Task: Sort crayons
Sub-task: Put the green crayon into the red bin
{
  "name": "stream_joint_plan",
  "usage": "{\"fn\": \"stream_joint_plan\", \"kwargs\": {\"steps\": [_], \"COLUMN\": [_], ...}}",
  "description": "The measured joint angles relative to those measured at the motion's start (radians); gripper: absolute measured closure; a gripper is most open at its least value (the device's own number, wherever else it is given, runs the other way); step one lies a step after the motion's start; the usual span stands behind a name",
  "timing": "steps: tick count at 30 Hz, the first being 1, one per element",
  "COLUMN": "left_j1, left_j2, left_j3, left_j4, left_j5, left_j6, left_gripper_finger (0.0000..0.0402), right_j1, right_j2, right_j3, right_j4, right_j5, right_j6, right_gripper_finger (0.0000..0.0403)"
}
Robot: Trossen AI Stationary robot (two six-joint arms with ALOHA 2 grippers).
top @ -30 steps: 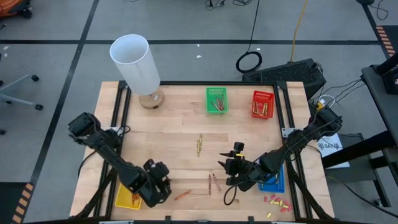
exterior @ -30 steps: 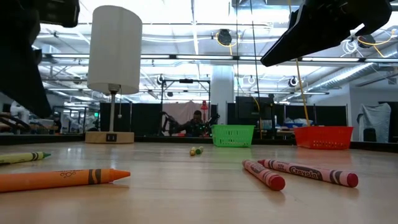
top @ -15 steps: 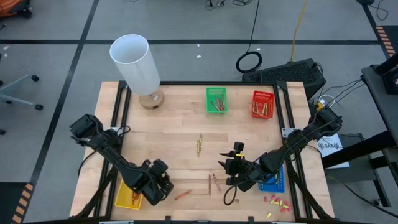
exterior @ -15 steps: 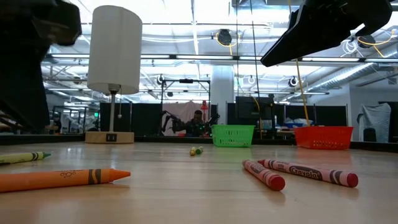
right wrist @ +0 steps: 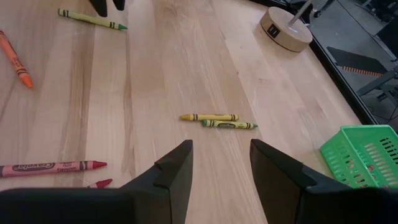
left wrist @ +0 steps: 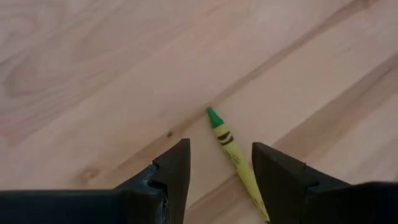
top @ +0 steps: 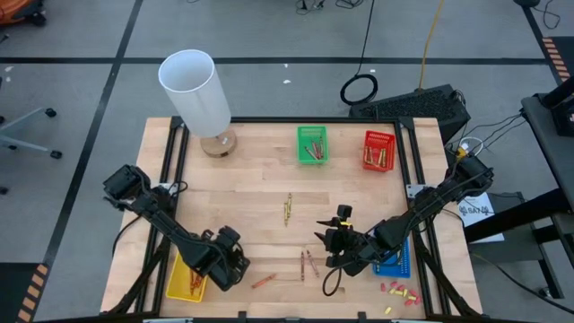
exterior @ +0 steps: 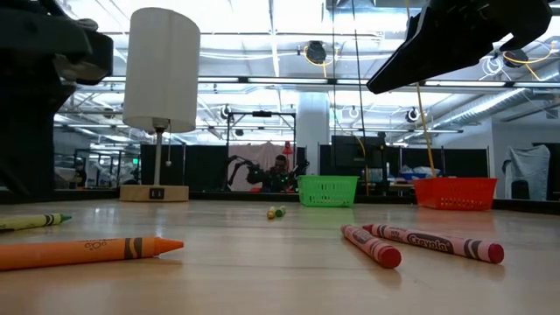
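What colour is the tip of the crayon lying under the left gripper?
Green, on a yellow-green wrapper: the crayon shows best in the left wrist view.

On your table (top: 251, 179) you have four baskets: one green (top: 312, 144), one red (top: 378, 150), one yellow (top: 186, 281), one blue (top: 395, 260). One lamp (top: 195, 94). Six loose crayons (top: 288, 208). Two arms.

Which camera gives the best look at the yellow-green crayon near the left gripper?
The left wrist view: the yellow-green crayon lies large between the open left gripper fingers. The right wrist and low views show it small; the high view hides it.
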Motion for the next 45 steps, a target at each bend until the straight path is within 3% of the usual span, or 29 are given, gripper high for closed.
{"fn": "stream_joint_plan", "kwargs": {"steps": [14, 19, 26, 41, 45], "left_j1": [-0.002, -0.002, 0.006, 0.035, 0.036], "left_j2": [0.071, 0.078, 0.083, 0.04, 0.037], "left_j3": [0.0, 0.0, -0.001, -0.001, -0.001], "left_j4": [0.057, 0.078, 0.185, 0.217, 0.218], "left_j5": [0.002, -0.012, -0.092, -0.103, -0.132], "left_j6": [0.019, 0.07, 0.271, 0.427, 0.552], "left_gripper_finger": [0.0236, 0.0298, 0.0392, 0.0401, 0.0401], "right_j1": [0.0, 0.0, 0.0, 0.0, 0.0], "right_j2": [0.0, 0.0, 0.0, 0.0, 0.0], "right_j3": [0.0, 0.0, 0.0, 0.0, 0.0], "right_j4": [0.0, 0.0, 0.0, -0.003, -0.004], "right_j5": [0.0, 0.0, 0.0, 0.0, 0.0], "right_j6": [0.0, 0.0, 0.003, 0.003, 0.003], "right_gripper_finger": [0.0259, 0.0259, 0.0259, 0.0259, 0.0259]}}
